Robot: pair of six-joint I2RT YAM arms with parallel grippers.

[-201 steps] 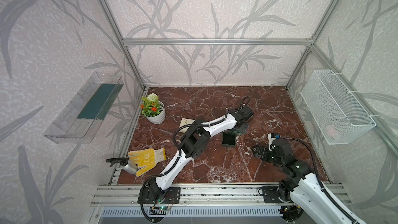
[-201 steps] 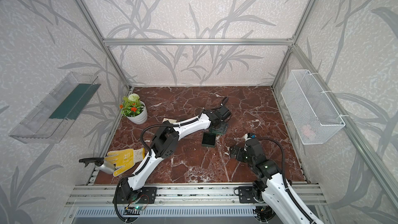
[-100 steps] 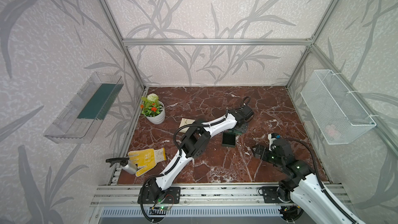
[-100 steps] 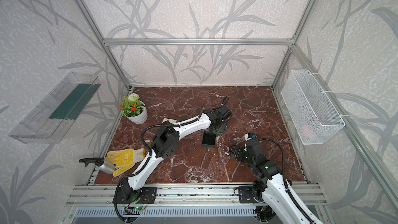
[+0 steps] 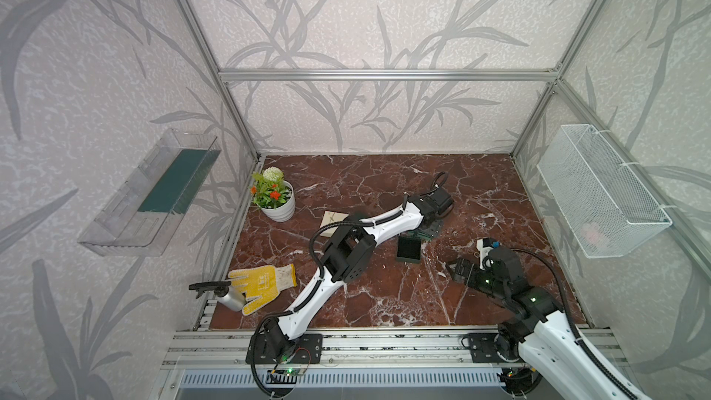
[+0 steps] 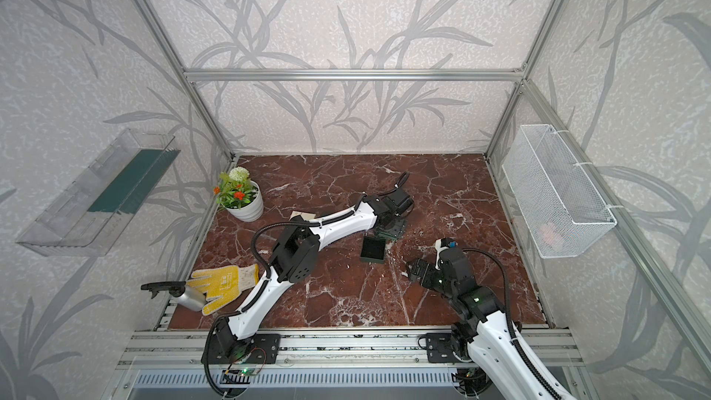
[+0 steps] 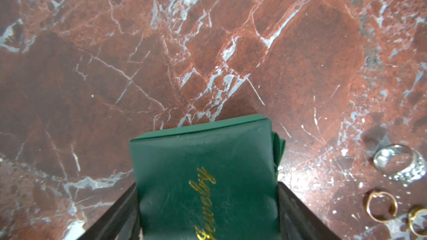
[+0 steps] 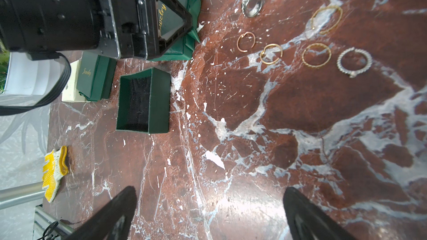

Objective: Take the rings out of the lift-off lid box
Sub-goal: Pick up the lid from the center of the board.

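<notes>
The lift-off lid box [image 8: 143, 102] stands open on the marble floor, its dark green base showing only black lining; both top views show it [image 5: 409, 248] [image 6: 373, 250]. Several rings [image 8: 271, 53] lie spread on the floor beside it, gold and silver; three rings [image 7: 399, 162] also appear in the left wrist view. My left gripper [image 7: 208, 184] [image 5: 425, 227] [image 6: 390, 230] is closing on a green box lettered "Jewelry" [image 7: 203, 158] [image 8: 182, 3], its fingers at the sides. My right gripper [image 8: 209, 190] [image 5: 452, 267] [image 6: 409, 269] hovers open over bare floor, short of the rings.
Another green "Jewelry" piece [image 8: 94, 78] leans on a cream box [image 8: 70, 88] [image 5: 332, 219]. A flower pot [image 5: 277, 202] stands at the back left; a yellow glove [image 5: 263, 282] and metal bottle [image 5: 227, 294] lie front left. A wire basket [image 5: 600, 190] hangs on the right wall.
The left gripper's jaws have closed in on the green lettered box. Both arms stay almost where they were.
</notes>
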